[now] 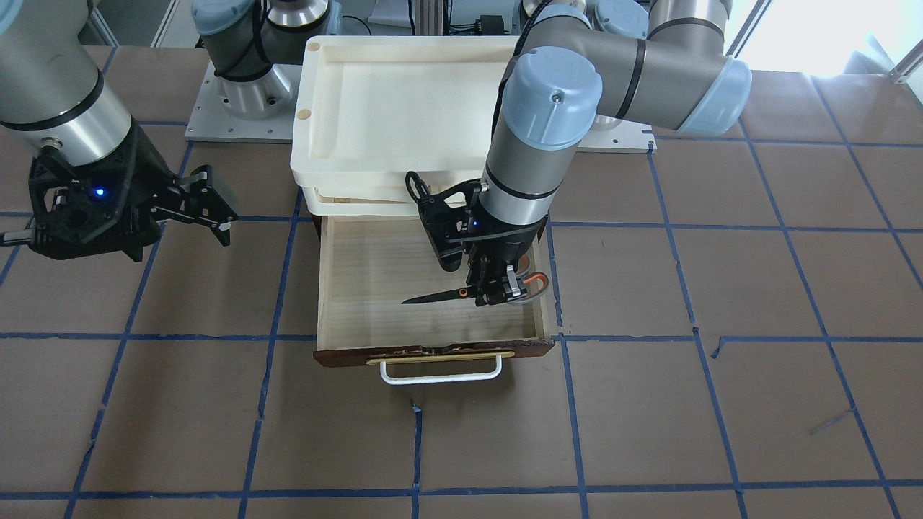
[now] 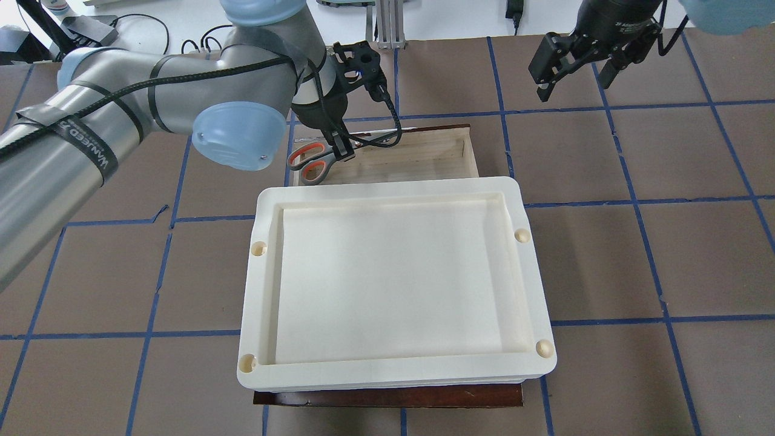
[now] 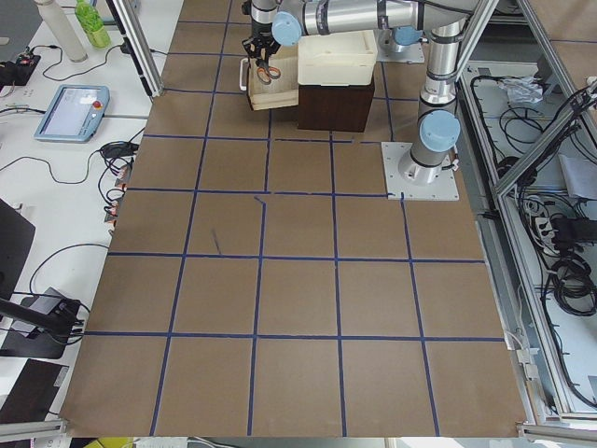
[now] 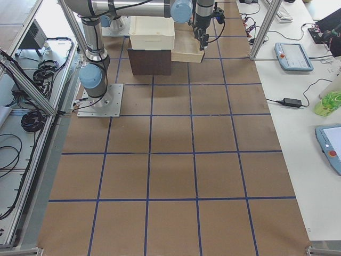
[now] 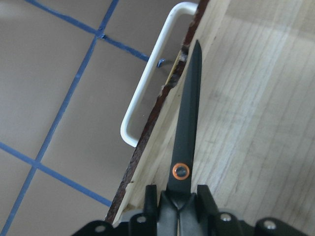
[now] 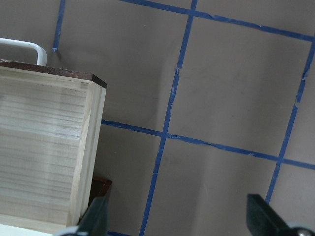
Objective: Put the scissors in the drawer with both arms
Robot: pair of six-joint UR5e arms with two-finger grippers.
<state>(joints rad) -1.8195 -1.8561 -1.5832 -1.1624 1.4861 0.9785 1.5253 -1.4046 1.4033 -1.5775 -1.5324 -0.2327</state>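
**Scissors held over the open drawer**

The left hand (image 1: pixel 497 290) is clamped on the scissors (image 1: pixel 436 295), mid-frame, over the drawer (image 1: pixel 360 281) floor. It hides their middle. A white tray (image 1: pixel 404 94) covers the drawer's back. The right hand (image 1: pixel 215 205), far left, has its fingers apart.

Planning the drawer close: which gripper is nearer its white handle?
Left. The left gripper holds the scissors over the drawer, behind the handle; the right gripper hangs well aside.

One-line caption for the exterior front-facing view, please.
Left gripper holds the scissors over the open drawer; right gripper hovers open off to one side.
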